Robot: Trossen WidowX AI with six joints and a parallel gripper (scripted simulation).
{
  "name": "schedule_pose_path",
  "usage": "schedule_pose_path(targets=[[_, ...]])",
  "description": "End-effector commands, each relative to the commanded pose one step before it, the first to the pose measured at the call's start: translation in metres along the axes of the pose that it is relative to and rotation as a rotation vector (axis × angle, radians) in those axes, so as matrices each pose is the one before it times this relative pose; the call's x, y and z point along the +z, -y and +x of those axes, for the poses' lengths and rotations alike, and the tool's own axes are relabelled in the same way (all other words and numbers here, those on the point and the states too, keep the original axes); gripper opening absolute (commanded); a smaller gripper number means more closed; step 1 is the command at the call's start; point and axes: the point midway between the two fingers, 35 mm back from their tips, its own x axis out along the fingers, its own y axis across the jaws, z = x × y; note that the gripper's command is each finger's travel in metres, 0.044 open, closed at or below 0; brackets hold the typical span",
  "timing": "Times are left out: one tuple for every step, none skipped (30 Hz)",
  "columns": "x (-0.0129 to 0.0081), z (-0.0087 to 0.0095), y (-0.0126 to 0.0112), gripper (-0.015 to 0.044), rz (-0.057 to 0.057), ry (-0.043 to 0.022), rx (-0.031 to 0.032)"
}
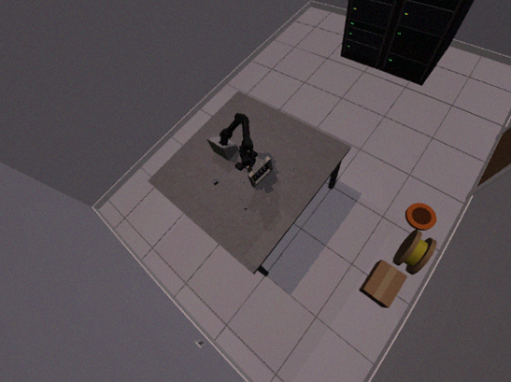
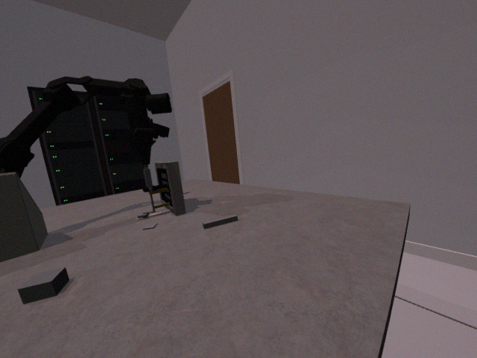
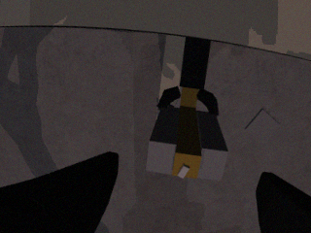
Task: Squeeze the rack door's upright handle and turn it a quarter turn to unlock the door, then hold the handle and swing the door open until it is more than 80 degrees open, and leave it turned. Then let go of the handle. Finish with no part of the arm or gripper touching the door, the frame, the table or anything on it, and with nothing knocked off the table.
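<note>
On the desk, the rack frame stands upright, its handle sticking out from the side facing the arm. Above the handle, the fingers are parted and released, grasping nothing.

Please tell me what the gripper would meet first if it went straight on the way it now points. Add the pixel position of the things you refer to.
Probably the upright handle [image 2: 147,178] [image 3: 189,131]: the open gripper [image 2: 146,166] [image 3: 190,174] points down at it. It may pass between the fingers; how close they are is unclear.
</note>
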Motion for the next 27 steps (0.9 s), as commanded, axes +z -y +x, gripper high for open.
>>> schedule_pose_path(targets=[[-0.00052, 0.00852, -0.00047, 0.0287, 0.0085, -0.00219, 0.00695], [0.00009, 0.00166, 0.00001, 0.0287, 0.0000, 0.00004, 0.00001], [0.00008, 0.00166, 0.00001, 0.0287, 0.0000, 0.00004, 0.00002], [0.00007, 0.00166, 0.00001, 0.0287, 0.0000, 0.00003, 0.00003], [0.00006, 0.00166, 0.00000, 0.0287, 0.0000, 0.00003, 0.00003], [0.00005, 0.00166, 0.00000, 0.0287, 0.0000, 0.00003, 0.00004], [0.00004, 0.00165, 0.00000, 0.0287, 0.0000, 0.00003, 0.00005], [0.00003, 0.00165, -0.00001, 0.0287, 0.0000, 0.00002, 0.00005], [0.00002, 0.00165, -0.00001, 0.0287, 0.0000, 0.00002, 0.00006], [0.00001, 0.00165, -0.00001, 0.0287, 0.0000, 0.00002, 0.00006], [0.00000, 0.00165, -0.00002, 0.0287, 0.0000, 0.00002, 0.00007], [0.00000, 0.00165, -0.00002, 0.0287, 0.0000, 0.00001, 0.00008], [-0.00001, 0.00165, -0.00002, 0.0287, 0.0000, 0.00001, 0.00008], [-0.00002, 0.00164, -0.00003, 0.0287, 0.0000, 0.00001, 0.00009], [-0.00003, 0.00164, -0.00003, 0.0287, 0.0000, 0.00001, 0.00010], [-0.00004, 0.00164, -0.00003, 0.0287, 0.0000, 0.00000, 0.00010], [-0.00005, 0.00164, -0.00004, 0.0287, 0.0000, 0.00000, 0.00011], [-0.00006, 0.00164, -0.00004, 0.0287, 0.0000, 0.00000, 0.00012], [-0.00007, 0.00163, -0.00004, 0.0287, 0.0000, 0.00000, 0.00012], [-0.00008, 0.00163, -0.00005, 0.0287, 0.0000, -0.00001, 0.00013], [-0.00009, 0.00163, -0.00005, 0.0287, 0.0000, -0.00001, 0.00013], [-0.00010, 0.00163, -0.00005, 0.0287, 0.0000, -0.00001, 0.00014], [-0.00010, 0.00163, -0.00005, 0.0287, 0.0000, -0.00002, 0.00015], [-0.00011, 0.00162, -0.00006, 0.0287, 0.0000, -0.00002, 0.00015], [-0.00012, 0.00162, -0.00006, 0.0287, 0.0000, -0.00002, 0.00016], [-0.00013, 0.00162, -0.00006, 0.0287, 0.0000, -0.00002, 0.00016], [-0.00014, 0.00162, -0.00007, 0.0287, 0.0000, -0.00003, 0.00017]])
